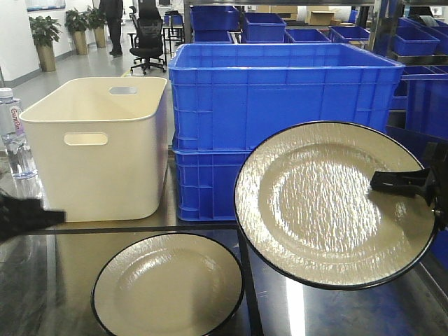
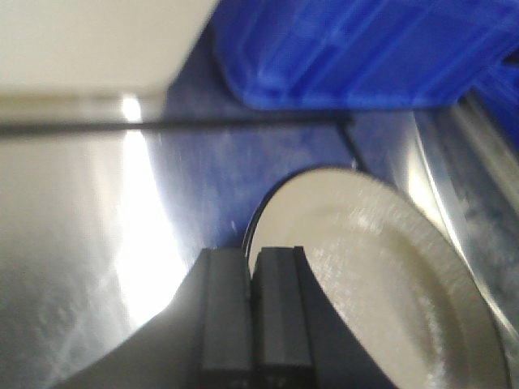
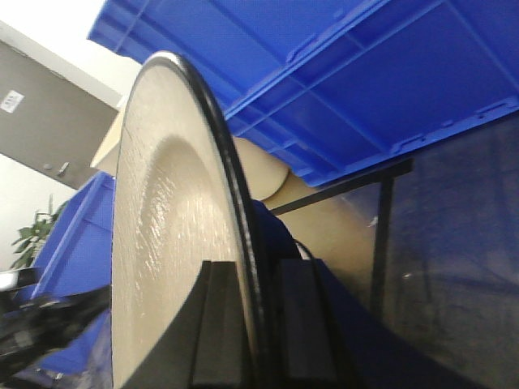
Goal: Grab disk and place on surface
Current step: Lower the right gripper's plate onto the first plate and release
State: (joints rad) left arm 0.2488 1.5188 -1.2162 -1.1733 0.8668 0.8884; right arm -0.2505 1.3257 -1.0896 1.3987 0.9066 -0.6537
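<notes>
A cream disk with a black rim hangs tilted above the surface, its face toward the camera. My right gripper is shut on its right rim. In the right wrist view the rim of that disk runs between the two fingers of the right gripper. A second, similar disk lies flat on the surface at the lower centre. My left gripper sits at the far left, apart from it. In the left wrist view the left gripper is shut and empty, with the flat disk beyond and to the right.
A cream bin stands at the back left, with stacked blue crates beside it. A water bottle is at the far left edge. Black tape lines cross the shiny tabletop.
</notes>
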